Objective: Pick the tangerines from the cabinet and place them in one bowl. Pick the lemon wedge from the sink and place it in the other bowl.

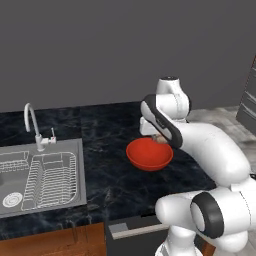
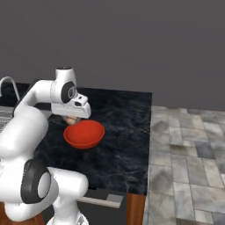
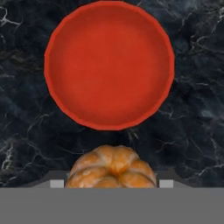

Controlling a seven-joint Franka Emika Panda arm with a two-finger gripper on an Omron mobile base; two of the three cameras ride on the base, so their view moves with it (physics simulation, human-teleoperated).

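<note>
Tangerine [image 3: 112, 168] sits between the gripper's [image 3: 109, 183] jaws, ridged orange top facing the hand camera, filling the gap between the two fingers. Jaws stand fairly wide and look closed on the fruit, so it's held, not loose.

Key relation: red bowl [image 3: 109, 65] lies just ahead of the tangerine along the hand's view, directly below and slightly forward, round and empty, rim fully visible. Fruit is not yet over the bowl's centre; in the hand view it hangs over dark counter at the near rim. No long axis to worry about, both fruit and bowl are round, so approach angle shouldn't matter, only the offset toward the bowl's middle.

From the left base view the tangerine [image 1: 160, 138] peeks out under the wrist at the bowl's [image 1: 149, 154] far right rim, hand above it, clear of the rim. Right base view agrees: fruit [image 2: 71, 119] under the gripper [image 2: 71, 121] at the back-left edge of the bowl [image 2: 84, 134], not touching it as far as I can tell.

Likely next: small shift to centre over the bowl, lower, let go. Risk: releasing here could drop it on the rim and send it rolling across the black marble counter [image 1: 105, 170].

Sink [image 1: 40, 180] with dish rack and faucet [image 1: 32, 125] is well apart to the left. Lemon wedge not visible there.
</note>
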